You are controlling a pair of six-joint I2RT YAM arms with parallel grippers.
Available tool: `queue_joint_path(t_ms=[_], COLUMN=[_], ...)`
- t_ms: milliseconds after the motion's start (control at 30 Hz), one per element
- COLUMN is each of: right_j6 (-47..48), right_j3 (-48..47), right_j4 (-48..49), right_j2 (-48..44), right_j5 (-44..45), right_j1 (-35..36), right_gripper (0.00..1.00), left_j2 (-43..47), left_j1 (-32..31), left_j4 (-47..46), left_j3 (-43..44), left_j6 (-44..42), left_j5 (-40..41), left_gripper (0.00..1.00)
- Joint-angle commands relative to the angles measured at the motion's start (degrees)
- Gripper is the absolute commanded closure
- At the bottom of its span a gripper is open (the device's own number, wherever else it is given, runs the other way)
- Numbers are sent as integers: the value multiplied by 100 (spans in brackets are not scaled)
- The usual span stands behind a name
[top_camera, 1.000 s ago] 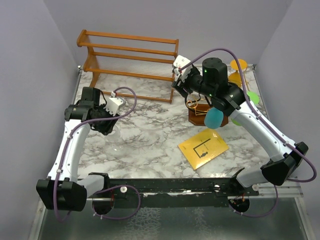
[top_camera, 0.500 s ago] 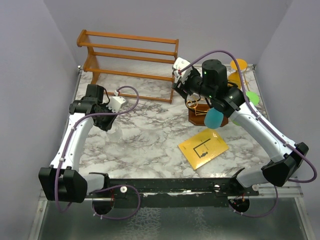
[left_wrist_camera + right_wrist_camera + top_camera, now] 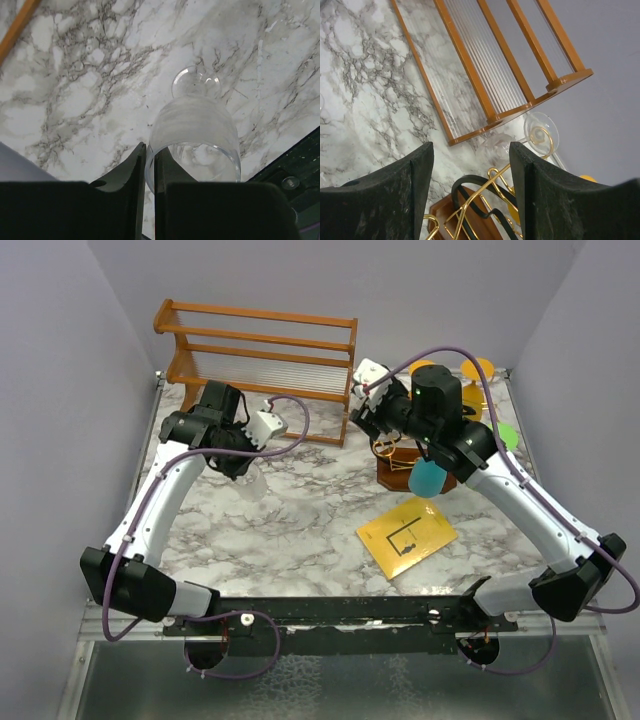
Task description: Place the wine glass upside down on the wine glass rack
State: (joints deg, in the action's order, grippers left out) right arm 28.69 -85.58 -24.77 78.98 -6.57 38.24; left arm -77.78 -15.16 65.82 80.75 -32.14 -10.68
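Note:
A clear wine glass (image 3: 195, 130) is pinched by its rim in my left gripper (image 3: 150, 151), which is shut on it; the round foot (image 3: 196, 82) points away toward the marble. From above, that glass (image 3: 251, 483) shows faintly under the left gripper (image 3: 240, 465), left of centre. The wine glass rack (image 3: 398, 476), gold wire on a dark brown base, stands right of centre. My right gripper (image 3: 471, 150) is open above the rack's gold hooks (image 3: 492, 180) with nothing between its fingers. Another clear glass (image 3: 496, 145) hangs upside down on the rack.
An orange-brown slatted shelf (image 3: 260, 350) spans the back. A yellow card (image 3: 407, 533) lies in front of the rack. A teal object (image 3: 427, 478), a green one (image 3: 507, 435) and orange ones (image 3: 477, 369) crowd the right back corner.
My left gripper has shut on the glass rim and the arm has swung back and right with it. The right arm has shifted slightly and stays open.

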Motion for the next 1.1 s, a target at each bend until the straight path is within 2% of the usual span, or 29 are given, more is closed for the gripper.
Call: queue_joint_path(t_ms=[0,167,300,433,700,900,1067], right_j6=[-148,-374,-678,-1040,-2425,-3264,-3915], right_j3=[244,413,460,407,235,-14,-191], right_j4=[429,538,521,532,896,1024,946], right_j2=[-382,-640,-733,-715,-466,-232,-149], right_j5=[210,-12,-627,-1181,-1820,-1409,-889], right_j1=[-48,-158,-289,-344,-413,-458,-733], right_gripper=[38,38,38,38,38,39,43], left_j2=[-107,-240,-362,-306,-15,175,219], left_j1=[-143,-215,-242,-252,-251,-264,-260], left_j4=[117,148,14,-693,-2600,-3595,-3938], left_j3=[685,1460,2241,2689,2601,2276,2170], left_j6=[-167,-137,140,704,2103,2878,3248], left_j5=[-483,-999,-1431,-1831,-2006,-2309,-2352], left_gripper=[100,100,100,100,100,100,100])
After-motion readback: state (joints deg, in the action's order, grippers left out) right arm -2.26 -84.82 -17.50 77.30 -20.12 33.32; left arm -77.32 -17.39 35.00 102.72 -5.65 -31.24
